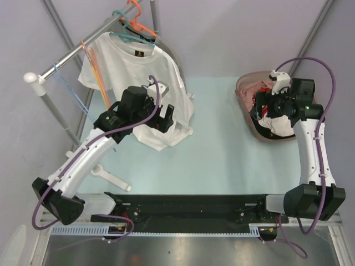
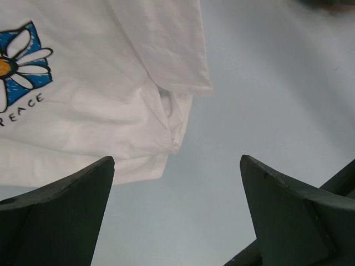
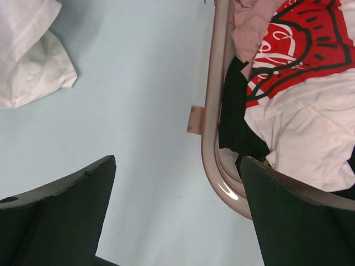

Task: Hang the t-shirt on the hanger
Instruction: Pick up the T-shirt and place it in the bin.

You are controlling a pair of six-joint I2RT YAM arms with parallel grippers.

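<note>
The t-shirt (image 3: pixel 302 127), white with a red print, lies crumpled in a pinkish basket (image 3: pixel 212 116) at the table's right, with its red print (image 3: pixel 302 39) facing up. It also shows in the top view (image 1: pixel 279 125). My right gripper (image 3: pixel 177 160) is open and empty, and hovers over the basket's near-left rim (image 1: pixel 259 106). My left gripper (image 2: pixel 177 160) is open and empty above bare table, beside the hem of the daisy-print shirt (image 1: pixel 165 118). I cannot pick out the pale-pink hanger among the thin hangers on the rail.
A white daisy-print shirt (image 2: pixel 83 100) hangs on a teal hanger (image 1: pixel 131 36) from the rail (image 1: pixel 72 55), with its lower part (image 1: pixel 161 136) draped on the table. Orange hangers (image 1: pixel 95 69) hang on the rail too. Dark and pink clothes (image 3: pixel 236 116) share the basket (image 1: pixel 244 84).
</note>
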